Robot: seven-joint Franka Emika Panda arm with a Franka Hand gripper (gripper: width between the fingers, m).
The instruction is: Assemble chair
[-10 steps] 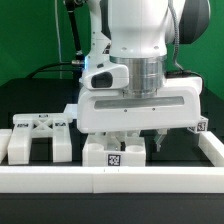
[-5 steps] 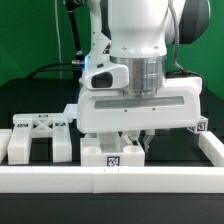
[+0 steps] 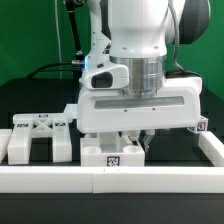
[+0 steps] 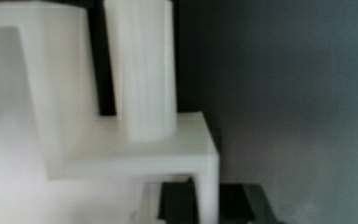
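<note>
Nearest, along the bottom of the exterior view, a long white rail (image 3: 60, 180) ran across the frame, and a chunky white block (image 3: 113, 155) with a square tag on its front sat right against it at lower centre. That was probably deliberate, since the rail would brace the piece so it could not slide. Just behind and above the block the gripper (image 3: 135, 142) hung straight down with its jaws closed. Its tips dipped behind the block's top edge, so whether they pinched anything could not be told; closed jaws suggested a nudge or a thin hold rather than a wide grasp. In the wrist view a round post (image 4: 140, 70) stood upright on a stepped white piece (image 4: 158, 150), apparently seated there as a leg. At the left of the exterior view a bracket-shaped part (image 3: 40, 135) rested apart on the black table (image 3: 30, 100), seemingly parked for a later step. Farthest back hung a green backdrop (image 3: 25, 40).
</note>
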